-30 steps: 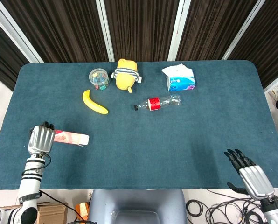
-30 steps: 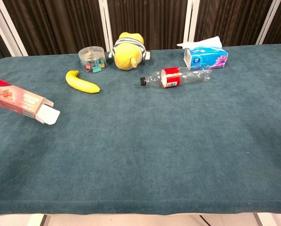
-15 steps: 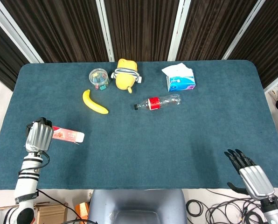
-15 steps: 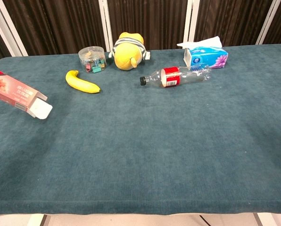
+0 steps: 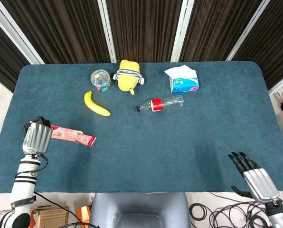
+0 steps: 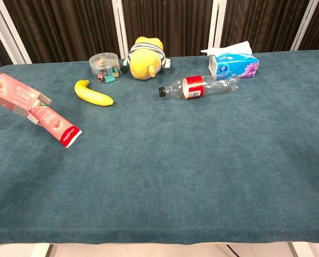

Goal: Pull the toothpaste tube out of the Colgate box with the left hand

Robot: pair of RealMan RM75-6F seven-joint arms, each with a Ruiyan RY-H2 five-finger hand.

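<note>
Your left hand (image 5: 36, 137) grips the near end of the Colgate box (image 6: 15, 95) close to the left edge of the desk (image 5: 179, 152), fingers wrapped around it. The toothpaste tube (image 5: 80, 137) pokes out of the box's open far end, slanting away from the hand toward the middle of the desk, its tip on the cloth. Beyond that tip you have a wide bare stretch of blue cloth running to the right. The banana (image 5: 96, 104) lies ahead of the hand and a little inward, well apart from the tube. Your right hand (image 5: 255, 178) hangs off the near right corner, fingers spread and holding nothing. The head view shows both hands; the chest view shows neither, but it makes plain that the box is lifted off the cloth and tilted, with the tube sloping down from its open mouth. Far ahead sit the clip jar (image 5: 100, 79), yellow plush toy (image 5: 127, 76), plastic bottle (image 5: 159, 104) and tissue box (image 5: 183, 81).
</note>
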